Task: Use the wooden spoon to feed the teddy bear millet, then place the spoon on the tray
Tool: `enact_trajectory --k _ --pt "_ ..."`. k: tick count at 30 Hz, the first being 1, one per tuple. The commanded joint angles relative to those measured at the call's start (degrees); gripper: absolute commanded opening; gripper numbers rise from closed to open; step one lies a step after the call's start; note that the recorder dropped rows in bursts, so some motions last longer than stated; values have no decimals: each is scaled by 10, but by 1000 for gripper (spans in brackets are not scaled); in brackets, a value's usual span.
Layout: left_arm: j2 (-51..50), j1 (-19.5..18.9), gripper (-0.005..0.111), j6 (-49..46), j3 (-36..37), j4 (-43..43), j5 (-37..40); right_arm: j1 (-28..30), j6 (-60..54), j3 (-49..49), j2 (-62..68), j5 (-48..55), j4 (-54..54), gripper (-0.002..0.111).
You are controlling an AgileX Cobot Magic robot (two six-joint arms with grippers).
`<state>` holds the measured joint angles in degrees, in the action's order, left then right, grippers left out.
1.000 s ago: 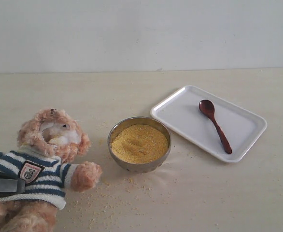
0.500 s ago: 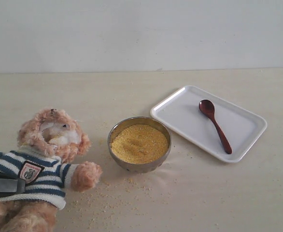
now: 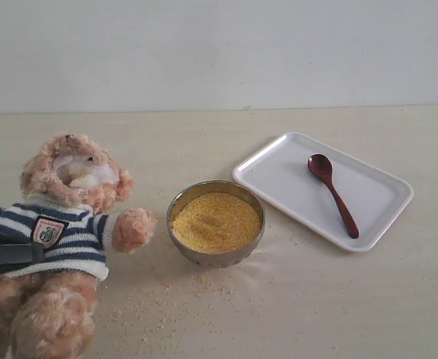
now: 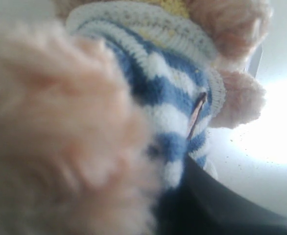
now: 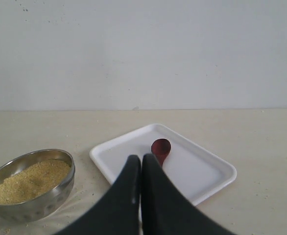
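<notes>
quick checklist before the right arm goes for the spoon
1. Wooden spoon lying free on the tray, nothing over it: ok.
2. Right gripper open enough to take the handle: not ok, its jaws are shut.
3. Left gripper clamped on the teddy bear at the striped shirt: ok, as far as the exterior view shows.
4. Millet heaped in the steel bowl, ready to scoop: ok.
5. Bear's mouth turned where a spoon could reach it: cannot tell, the face is tilted upward.
6. Table free of spilled grains: not ok, loose grains lie in front of the bowl.
</notes>
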<state>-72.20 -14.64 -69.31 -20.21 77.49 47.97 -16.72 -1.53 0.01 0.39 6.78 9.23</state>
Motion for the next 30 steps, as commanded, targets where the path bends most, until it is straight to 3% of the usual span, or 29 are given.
enact_trajectory --k 1,12,14,19,21,30 --pt "-40 -1 5 -48 1 50 0 2 -3 0 -4 -5 -6 0" --pt "-196 -1 8 -175 1 136 -2 2 -3 0 -4 -5 -6 0" --pt "-214 -1 17 -190 1 148 -2 2 -3 0 -4 -5 -6 0" --pt "-231 -1 64 -203 1 153 -1 2 -3 0 -4 -5 -6 0" --pt "-231 -1 75 -203 1 153 14 2 -3 0 -4 -5 -6 0" --pt "-220 -1 77 -135 -30 69 59 2 -3 0 -4 -5 -6 0"
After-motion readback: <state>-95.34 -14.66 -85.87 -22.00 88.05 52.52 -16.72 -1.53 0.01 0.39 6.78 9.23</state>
